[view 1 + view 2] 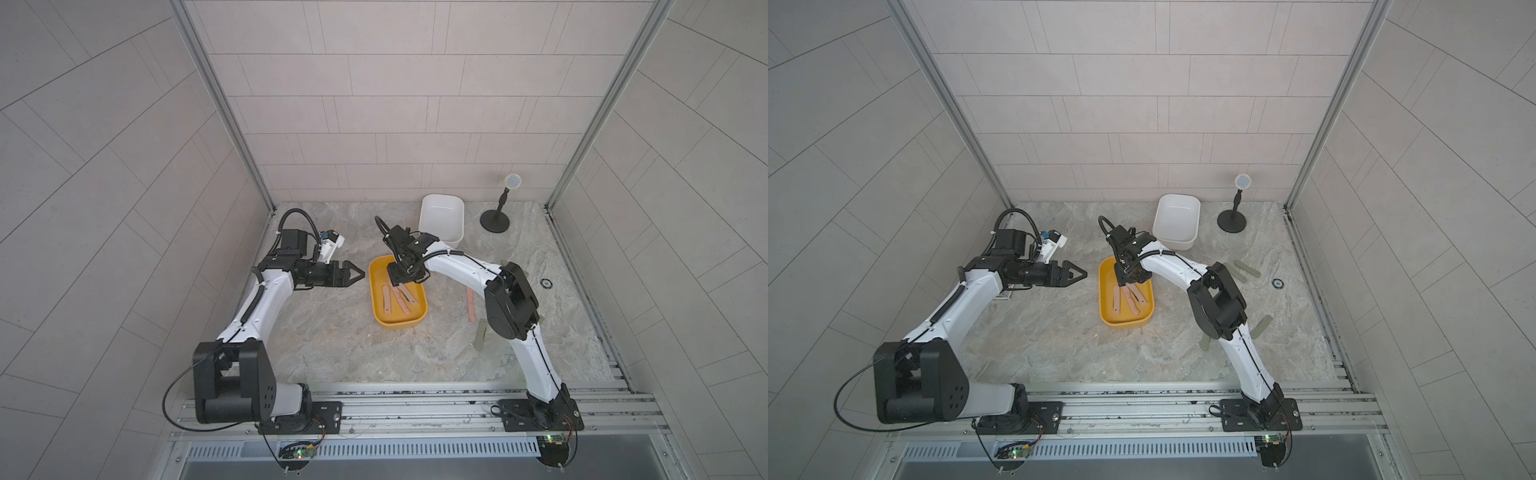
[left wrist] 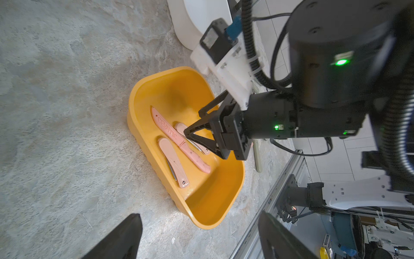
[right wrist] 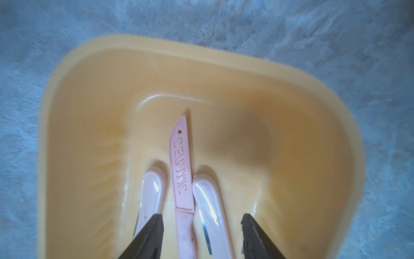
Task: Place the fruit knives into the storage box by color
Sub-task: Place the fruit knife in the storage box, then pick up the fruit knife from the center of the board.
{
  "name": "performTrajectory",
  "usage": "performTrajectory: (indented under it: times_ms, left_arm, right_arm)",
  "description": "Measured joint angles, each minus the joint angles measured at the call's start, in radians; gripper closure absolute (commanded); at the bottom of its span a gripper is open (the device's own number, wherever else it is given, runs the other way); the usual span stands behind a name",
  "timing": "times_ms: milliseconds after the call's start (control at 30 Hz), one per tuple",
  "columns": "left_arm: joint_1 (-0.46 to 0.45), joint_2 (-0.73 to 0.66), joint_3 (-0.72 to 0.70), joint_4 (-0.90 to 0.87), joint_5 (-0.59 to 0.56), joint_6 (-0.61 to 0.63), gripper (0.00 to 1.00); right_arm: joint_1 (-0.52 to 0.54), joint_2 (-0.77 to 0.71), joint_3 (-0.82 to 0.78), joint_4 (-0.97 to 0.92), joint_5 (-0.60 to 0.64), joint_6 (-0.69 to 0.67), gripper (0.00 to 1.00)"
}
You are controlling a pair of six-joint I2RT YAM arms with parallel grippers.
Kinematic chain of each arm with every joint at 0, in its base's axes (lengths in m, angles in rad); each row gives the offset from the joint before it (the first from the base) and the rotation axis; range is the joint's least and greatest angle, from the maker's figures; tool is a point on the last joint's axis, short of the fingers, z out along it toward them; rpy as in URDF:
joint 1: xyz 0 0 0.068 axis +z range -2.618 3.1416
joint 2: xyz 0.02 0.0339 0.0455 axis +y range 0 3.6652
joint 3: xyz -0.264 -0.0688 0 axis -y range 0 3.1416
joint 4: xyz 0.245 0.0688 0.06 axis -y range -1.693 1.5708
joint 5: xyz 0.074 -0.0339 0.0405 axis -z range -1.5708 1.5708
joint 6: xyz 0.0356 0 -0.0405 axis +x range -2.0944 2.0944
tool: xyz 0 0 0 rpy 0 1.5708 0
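Right wrist view: right fingers point(image 3: 149, 235) spread apart, nothing clamped between them.
Long pink knife point(image 3: 181, 170): flat on the floor of the yellow box point(image 3: 156, 42), lined up with the gap between those fingers, blade pointing away from them.
Folded pink knives point(image 3: 152, 195): two, one on each side of the long one, both in the same box; one partly hidden behind a finger.
Contact: fingertips low inside the box in the left wrist view; touching the knives or just clear of them, cannot tell.
Left fingers point(image 2: 127, 237): wide, empty, outside the yellow box, over bare worktop point(image 2: 56, 112).
White box point(image 1: 440, 208): behind the yellow one.
Loose knives: grey-green knives point(image 1: 1248, 267) and one pink knife point(image 1: 471, 305) on the worktop beside the right arm, well apart from both pairs of fingers.
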Motion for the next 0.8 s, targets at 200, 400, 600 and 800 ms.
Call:
performTrajectory:
  times_ms: [200,400,600,800]
  left_arm:
    - [-0.002,-0.009,0.000,0.000,0.000,0.000,0.13]
    - [-0.005,-0.040,0.001,0.000,0.002,0.000,0.13]
    - [-0.030,-0.056,0.056,-0.023,0.001,-0.002,0.13]
    - [-0.084,-0.060,0.131,-0.019,0.002,-0.021,0.13]
  right_arm:
    - [0.000,-0.156,-0.077,0.039,0.010,0.000,0.35]
    - [0.000,-0.277,-0.196,0.080,0.041,0.000,0.35]
    - [-0.017,-0.354,-0.314,0.097,0.081,0.000,0.35]
    - [-0.082,-0.459,-0.428,0.107,0.107,0.003,0.36]
